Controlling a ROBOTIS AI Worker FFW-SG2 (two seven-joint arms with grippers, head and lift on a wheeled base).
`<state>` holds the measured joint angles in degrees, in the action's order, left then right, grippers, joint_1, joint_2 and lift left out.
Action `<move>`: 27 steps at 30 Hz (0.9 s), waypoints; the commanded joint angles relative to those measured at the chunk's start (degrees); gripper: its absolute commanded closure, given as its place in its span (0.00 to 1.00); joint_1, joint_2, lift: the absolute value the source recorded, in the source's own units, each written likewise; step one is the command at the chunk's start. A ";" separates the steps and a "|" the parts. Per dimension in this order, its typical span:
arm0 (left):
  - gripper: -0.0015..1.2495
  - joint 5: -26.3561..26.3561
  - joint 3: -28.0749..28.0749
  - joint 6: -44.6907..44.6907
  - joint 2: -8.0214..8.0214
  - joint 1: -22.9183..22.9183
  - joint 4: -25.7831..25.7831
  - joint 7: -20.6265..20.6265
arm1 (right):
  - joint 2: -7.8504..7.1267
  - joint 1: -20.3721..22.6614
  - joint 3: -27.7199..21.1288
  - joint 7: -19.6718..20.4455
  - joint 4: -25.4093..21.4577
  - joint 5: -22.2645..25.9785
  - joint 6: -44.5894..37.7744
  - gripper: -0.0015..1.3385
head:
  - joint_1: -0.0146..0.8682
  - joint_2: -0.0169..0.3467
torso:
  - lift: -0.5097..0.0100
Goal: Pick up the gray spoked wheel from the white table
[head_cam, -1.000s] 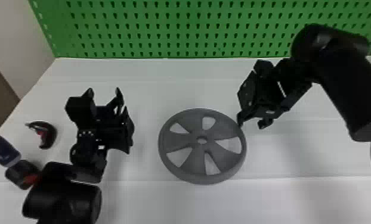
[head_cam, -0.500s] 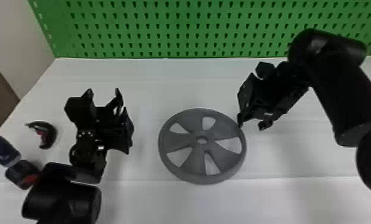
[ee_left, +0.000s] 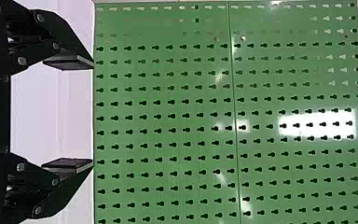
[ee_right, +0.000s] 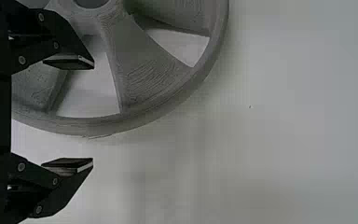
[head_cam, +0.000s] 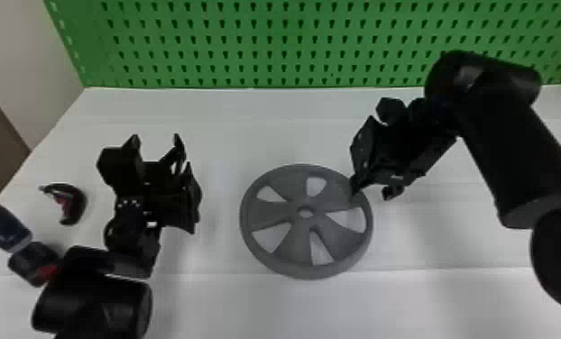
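At the near edge of the head view, my left forearm [head_cam: 92, 306] extends over the white table [head_cam: 257, 306]. Beside it, toward the left edge, are a black-and-red item [head_cam: 36, 266] and a dark blue item [head_cam: 4, 225]; a curved black item with a red inner part [head_cam: 74, 203] lies a little beyond them, on the table. The gray spoked wheel [head_cam: 288, 243] lies flat on the table, between my two grippers. My left gripper [head_cam: 156, 144] is positioned to the left of the wheel and apart from it; its fingers are spread, with nothing between them, and in the left wrist view they point toward the green pegboard [head_cam: 293, 45]. My right gripper [head_cam: 370, 191] is positioned at the wheel's far right rim. It is released: in the right wrist view, its two fingers stand apart, one pad [ee_right: 70, 61] over the spoked area, the other pad [ee_right: 70, 165] outside the rim, over the table. Neither grips the wheel; I cannot tell whether a fingertip touches it. The pegboard, with rows of keyhole slots, stands upright behind the table's far edge.
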<state>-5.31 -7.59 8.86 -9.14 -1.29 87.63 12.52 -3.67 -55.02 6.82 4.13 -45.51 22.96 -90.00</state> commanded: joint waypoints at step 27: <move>0.40 -0.05 -0.14 0.02 0.00 -0.21 0.00 0.05 | -0.90 -0.44 6.45 0.00 0.69 3.58 -0.08 0.39 | 0.89 0.17 | 0.79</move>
<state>-5.36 -7.72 8.88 -9.14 -1.35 87.61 12.55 -4.79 -56.06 13.27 4.13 -44.85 26.58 -90.00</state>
